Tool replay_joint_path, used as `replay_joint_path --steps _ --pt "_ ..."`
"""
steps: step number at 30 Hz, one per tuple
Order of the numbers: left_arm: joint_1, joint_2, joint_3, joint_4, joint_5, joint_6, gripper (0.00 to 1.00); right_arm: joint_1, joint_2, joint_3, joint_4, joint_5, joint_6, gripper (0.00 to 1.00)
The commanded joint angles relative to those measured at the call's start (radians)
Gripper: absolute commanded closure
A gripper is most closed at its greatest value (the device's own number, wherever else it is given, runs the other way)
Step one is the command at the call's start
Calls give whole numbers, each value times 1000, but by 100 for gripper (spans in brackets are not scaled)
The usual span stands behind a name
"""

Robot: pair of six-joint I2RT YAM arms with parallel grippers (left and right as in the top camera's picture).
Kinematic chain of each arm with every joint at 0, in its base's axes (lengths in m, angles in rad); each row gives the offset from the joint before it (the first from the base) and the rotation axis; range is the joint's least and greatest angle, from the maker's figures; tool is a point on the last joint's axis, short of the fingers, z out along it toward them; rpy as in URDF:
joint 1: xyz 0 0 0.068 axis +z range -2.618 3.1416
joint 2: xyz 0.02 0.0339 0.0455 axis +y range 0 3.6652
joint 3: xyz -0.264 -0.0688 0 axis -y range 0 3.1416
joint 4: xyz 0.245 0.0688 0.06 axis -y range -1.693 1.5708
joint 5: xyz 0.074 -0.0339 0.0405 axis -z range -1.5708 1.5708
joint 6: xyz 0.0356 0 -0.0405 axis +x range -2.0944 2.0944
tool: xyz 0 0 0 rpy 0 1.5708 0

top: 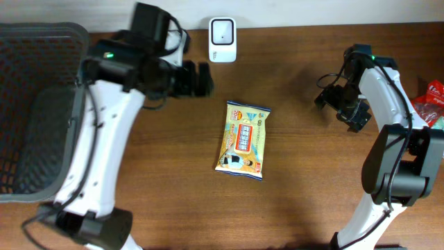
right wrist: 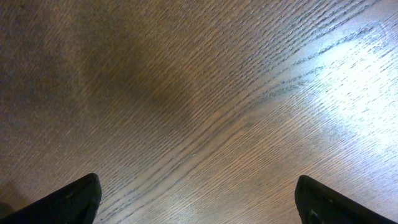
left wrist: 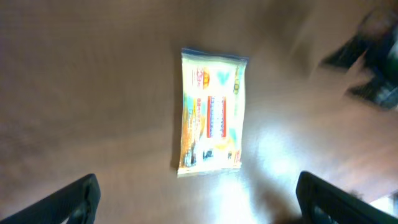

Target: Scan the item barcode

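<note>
Item 1. Dark mesh basket (top: 38, 104), far left of the wooden bench (top: 312, 194), partly past the frame edge.

Item 2. Left pincer (top: 206, 80), held over the back of the bench, just left of the scanner. Its fingers (left wrist: 78, 199) stood wide apart with nothing between them. Its own camera's view was blurred, and the packet lay in the middle of it.

Item 3. Small white scanner (top: 223, 40), standing at the back edge of the bench, near the centre.

Item 4. Flat yellow and blue packet (top: 243, 140), printed face up, lying alone mid-bench between the two arms, touched by neither. No barcode could be made out on it.

Item 5. Right pincer (right wrist: 199, 202), well to the right of the packet, spread wide over bare wood and holding nothing.

Item 6. Red wrapper (top: 431, 101), at the far right edge, mostly cut off.
</note>
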Motion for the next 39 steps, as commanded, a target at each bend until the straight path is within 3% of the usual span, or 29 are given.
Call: replay_joint_path --steps 1,6,8,12,14,17,19,21,22,23,24,27,28,32,33,36,39 --pt "-80 125 -132 -29 15 56 1 -3 -26 20 0 -5 12 1" --pt "-170 235 -305 82 12 73 1 -3 -26 20 0 -5 12 1" --pt "-173 251 -375 177 12 129 1 -3 -26 20 0 -5 12 1" --pt "-178 271 -550 407 62 98 1 -3 -26 20 0 -5 12 1" --pt "-178 283 -613 475 126 84 9 -3 -26 20 0 -5 12 1" --pt "-181 327 -637 511 268 84 30 -3 -26 20 0 -5 12 1" --pt "-185 351 -637 517 285 68 34 -3 -26 20 0 -5 12 1" --pt "-186 369 -637 520 282 58 46 -3 -26 20 0 -5 12 1" --pt "-186 374 -637 520 269 58 66 -3 -26 20 0 -5 12 1" --pt "-186 375 -637 519 220 58 92 -3 -26 20 0 -5 12 1" --pt "-186 374 -630 512 172 58 100 -3 -26 20 0 -5 12 1" --pt "-169 373 -554 412 24 58 100 -3 -26 20 0 -5 12 1" --pt "-161 373 -476 324 -102 51 100 -3 -26 20 0 -5 12 1" --pt "-160 373 -216 60 -766 -185 100 -3 -26 20 0 -5 12 2" --pt "-163 373 -187 26 -865 -232 100 -3 -26 20 0 -5 12 1" --pt "-165 373 -171 5 -1052 -266 100 -3 -26 20 0 -5 12 1" --pt "-165 375 -172 -70 -1249 -432 100 -3 -26 20 0 -5 12 1"
